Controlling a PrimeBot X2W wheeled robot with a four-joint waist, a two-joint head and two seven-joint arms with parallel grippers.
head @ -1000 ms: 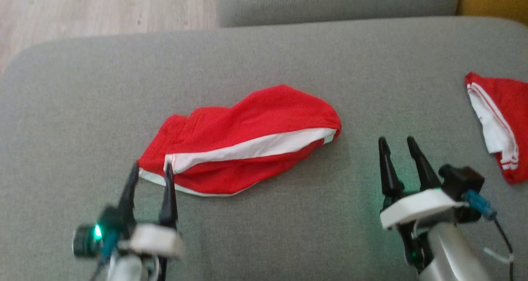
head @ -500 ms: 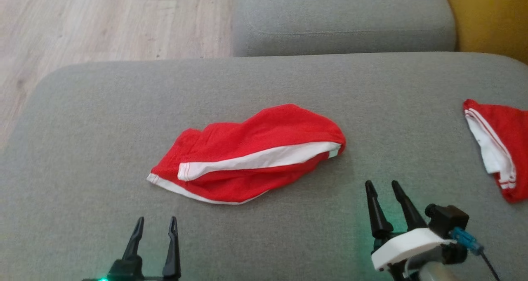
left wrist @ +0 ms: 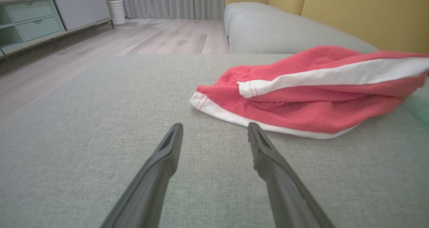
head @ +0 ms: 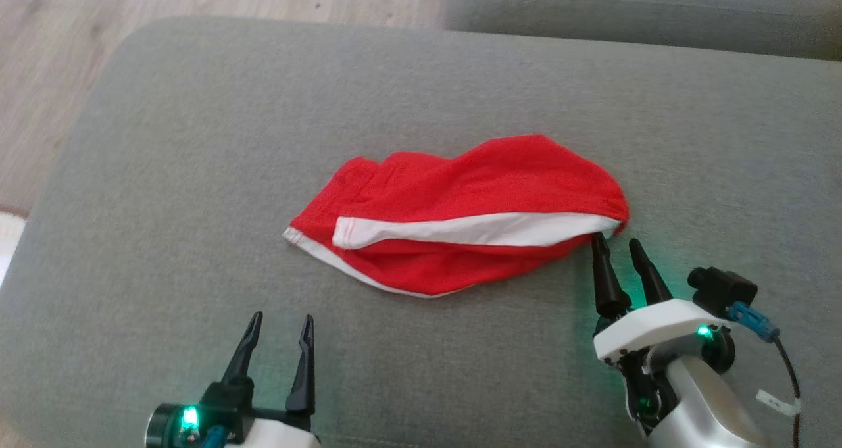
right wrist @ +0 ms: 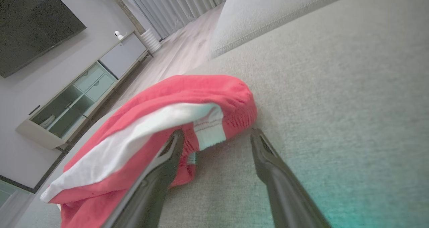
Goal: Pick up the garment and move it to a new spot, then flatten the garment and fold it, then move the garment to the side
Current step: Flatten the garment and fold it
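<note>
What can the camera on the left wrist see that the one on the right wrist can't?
Left wrist view, not the right: the yellow sofa back, and the open left gripper, short of the hemmed end of the red garment. Right wrist view, not the left: a dark wall screen, and the open right gripper, one finger at the garment's other end. Both: the white stripe, the grey cushion, the low cabinet, the wooden floor.

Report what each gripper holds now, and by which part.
Nothing is held. The left gripper is open, apart from the garment; the right gripper is open with one fingertip at the garment's right end.
</note>
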